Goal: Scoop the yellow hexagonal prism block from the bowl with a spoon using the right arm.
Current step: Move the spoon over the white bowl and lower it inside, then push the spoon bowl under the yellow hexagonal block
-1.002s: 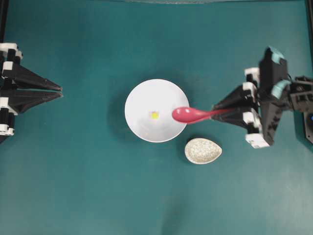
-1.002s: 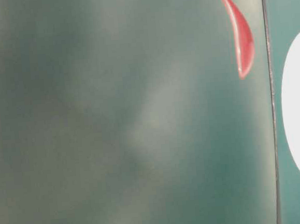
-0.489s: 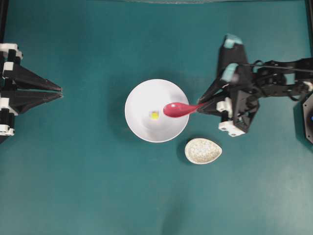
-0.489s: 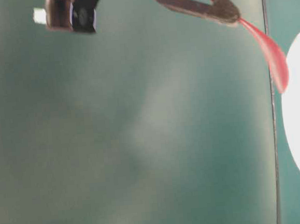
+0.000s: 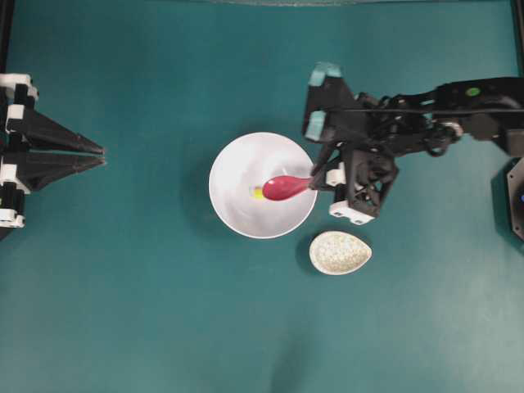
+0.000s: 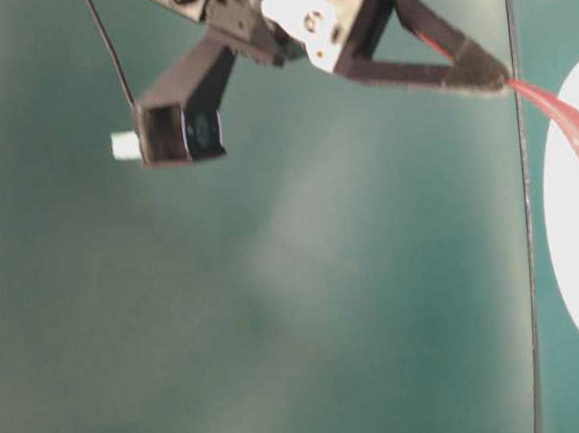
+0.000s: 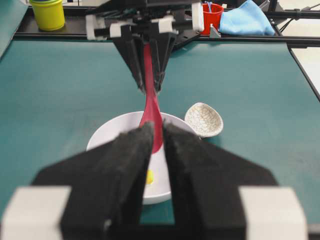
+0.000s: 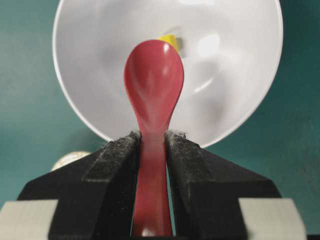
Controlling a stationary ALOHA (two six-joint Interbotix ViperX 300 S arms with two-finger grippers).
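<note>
The teal worktop (image 5: 147, 311) lies open on every side of the bowl (image 5: 246, 160), which sits near the middle; the only close neighbour is a speckled dish (image 5: 340, 252) just beside the bowl's lower right rim, and the left end effector (image 5: 100, 155) rests well apart at the left edge, its fingers (image 7: 125, 165) drawn narrow with a slim gap and nothing between them. The spoon (image 5: 286, 187) runs roughly level across the overhead view, handle to the right, scoop pointing left and reaching inside the bowl. The yellow hexagonal prism block (image 5: 257, 194) lies on the bowl's floor right at the scoop's tip, partly hidden by it. The right arm (image 5: 426, 119) stretches in from the right, its right end effector (image 5: 316, 183) over the bowl's right rim, clamped on the spoon's handle
</note>
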